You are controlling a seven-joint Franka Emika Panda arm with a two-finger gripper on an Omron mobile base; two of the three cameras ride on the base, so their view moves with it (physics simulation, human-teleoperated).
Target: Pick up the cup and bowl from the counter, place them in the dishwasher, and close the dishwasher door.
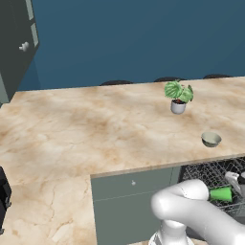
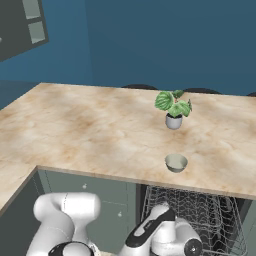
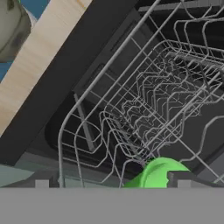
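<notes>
Green cup (image 1: 220, 194) lay between our wide-open tool (image 1: 234, 184) over the rack (image 2: 200, 212); we judged lifting straight clear wisest.

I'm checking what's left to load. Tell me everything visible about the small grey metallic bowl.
The small round grey metallic bowl has a pale beige inside and looks empty. It stands upright, mouth up, on the beige marbled stone counter near its front edge, above the open dishwasher's grey wire rack. Only the counter touches it; the potted plant stands apart behind it.

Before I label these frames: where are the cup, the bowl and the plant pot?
cup (image 1: 221, 194), left base view, on its green side.
bowl (image 2: 176, 162), right base view, on its inside.
plant pot (image 2: 173, 121), right base view, on its wall.
</notes>
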